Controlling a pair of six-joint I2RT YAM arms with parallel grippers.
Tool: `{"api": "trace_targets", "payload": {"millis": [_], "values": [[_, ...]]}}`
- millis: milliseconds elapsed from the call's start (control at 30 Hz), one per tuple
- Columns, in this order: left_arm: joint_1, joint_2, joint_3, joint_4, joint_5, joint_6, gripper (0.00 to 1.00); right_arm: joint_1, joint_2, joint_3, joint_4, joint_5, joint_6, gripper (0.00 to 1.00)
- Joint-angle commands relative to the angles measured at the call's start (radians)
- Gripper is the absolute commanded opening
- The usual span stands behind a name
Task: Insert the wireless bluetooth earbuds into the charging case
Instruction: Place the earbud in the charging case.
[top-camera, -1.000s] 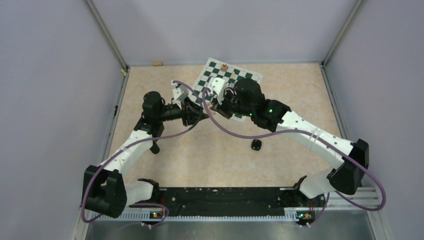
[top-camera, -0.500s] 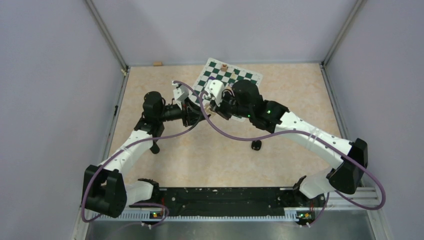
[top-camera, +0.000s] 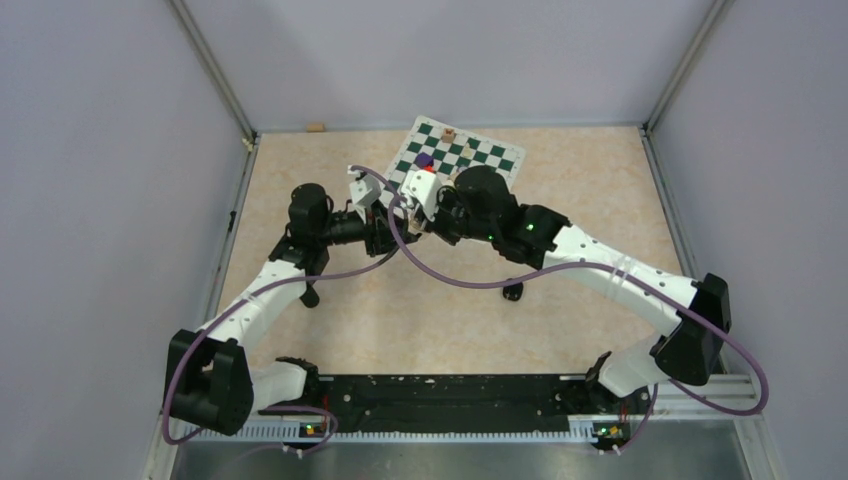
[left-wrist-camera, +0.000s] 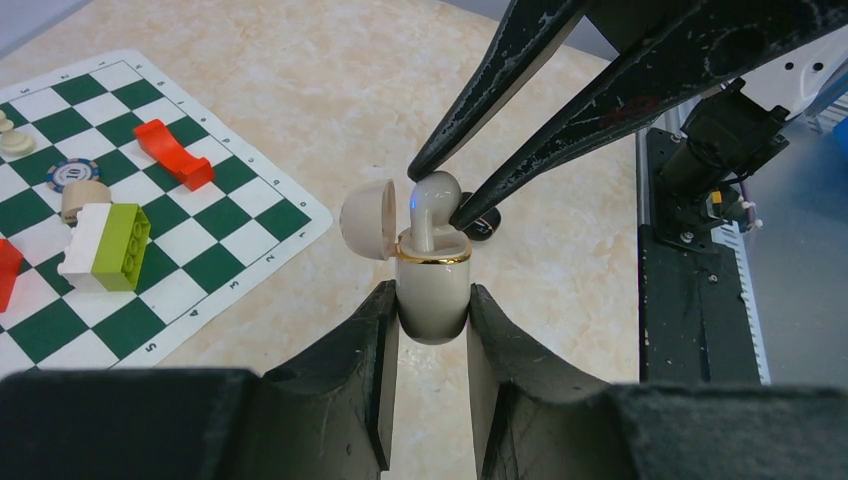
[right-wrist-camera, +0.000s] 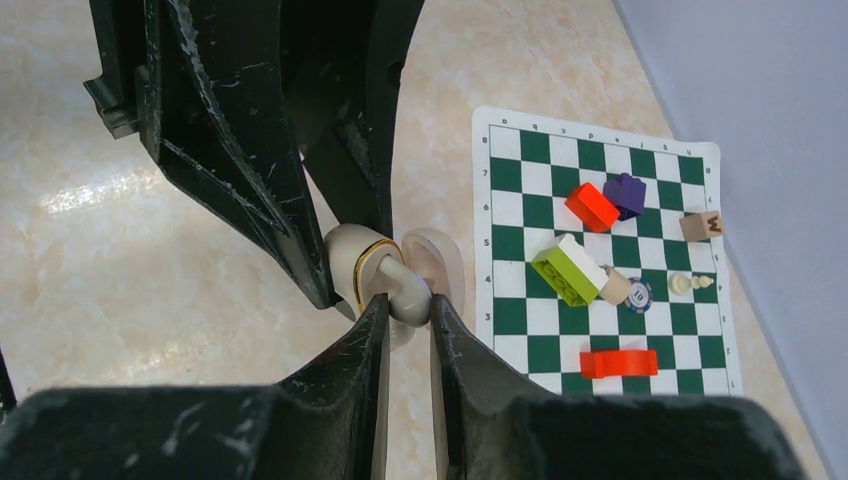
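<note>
The cream, gold-rimmed plastic charging case (left-wrist-camera: 433, 305), lid open, sits clamped in the left gripper (left-wrist-camera: 432, 293) at 6 o'clock. Just beyond, the right gripper (left-wrist-camera: 441, 195), reaching from 1 o'clock, pinches the glossy cream earbud (left-wrist-camera: 432, 215), stem partly in its well. Pushed askew, the stem could jam on the rim or slip free.

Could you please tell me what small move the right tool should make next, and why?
Probably ease the small cream earbud deeper: the right tool pinches its head, and its stem sits partly in the gold-rimmed cream charging case gripped by the left tool, lid open.
</note>
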Motion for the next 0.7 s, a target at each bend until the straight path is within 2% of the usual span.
{"api": "trace_targets", "payload": {"millis": [0, 100, 433, 667], "values": [[-0.009, -0.009, 0.014, 0.081, 0.053, 0.023, 0.00, 0.028, 0.011, 0.042, -0.006, -0.025, 0.001, 0.16], [-0.007, -0.010, 0.003, 0.118, 0.067, 0.013, 0.00, 0.028, 0.007, 0.043, -0.006, -0.024, 0.005, 0.21], [-0.007, -0.007, -0.005, 0.115, 0.118, 0.023, 0.00, 0.028, -0.029, 0.050, 0.006, -0.015, 0.017, 0.26], [-0.006, -0.005, -0.005, 0.136, 0.134, 0.017, 0.00, 0.029, -0.065, 0.066, -0.021, -0.047, 0.012, 0.36]]}}
